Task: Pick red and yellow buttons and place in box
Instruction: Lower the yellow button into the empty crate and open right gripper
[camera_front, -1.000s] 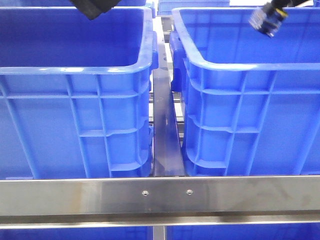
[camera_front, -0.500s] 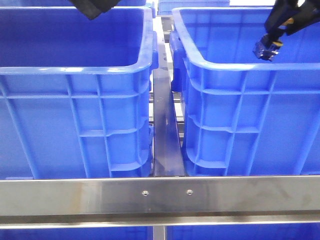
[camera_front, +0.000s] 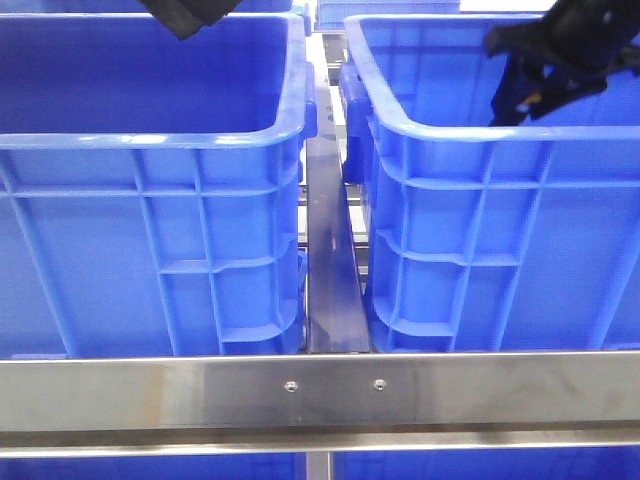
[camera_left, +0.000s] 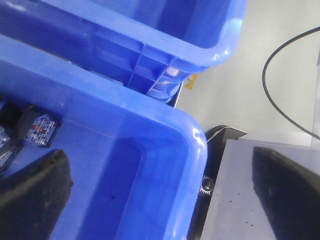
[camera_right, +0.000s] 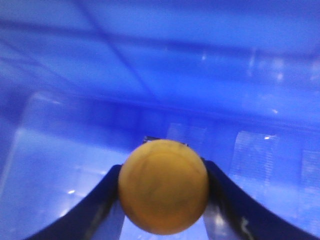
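Note:
My right gripper (camera_right: 163, 170) is shut on the yellow-orange button (camera_right: 163, 192), a round domed cap held between both fingers. Behind it is the blurred blue wall of a crate. In the front view the right gripper (camera_front: 512, 100) hangs inside the right blue crate (camera_front: 470, 131), near the near rim. My left gripper (camera_left: 160, 200) is open and empty, with its fingers wide apart over the corner of the left blue crate (camera_left: 175, 130). In the front view it (camera_front: 185, 15) sits at the top edge above the left crate (camera_front: 150, 140). The dark red button is not in view.
A steel rail (camera_front: 330, 260) runs between the two crates, and a steel crossbar (camera_front: 320, 385) runs across the front. A small grey part with red marks (camera_left: 42, 129) lies inside the left crate. Another blue crate (camera_left: 150, 35) stands behind it. A black cable (camera_left: 280, 95) lies on the floor.
My right gripper has swung down and to the left into the right crate. The left arm has not moved.

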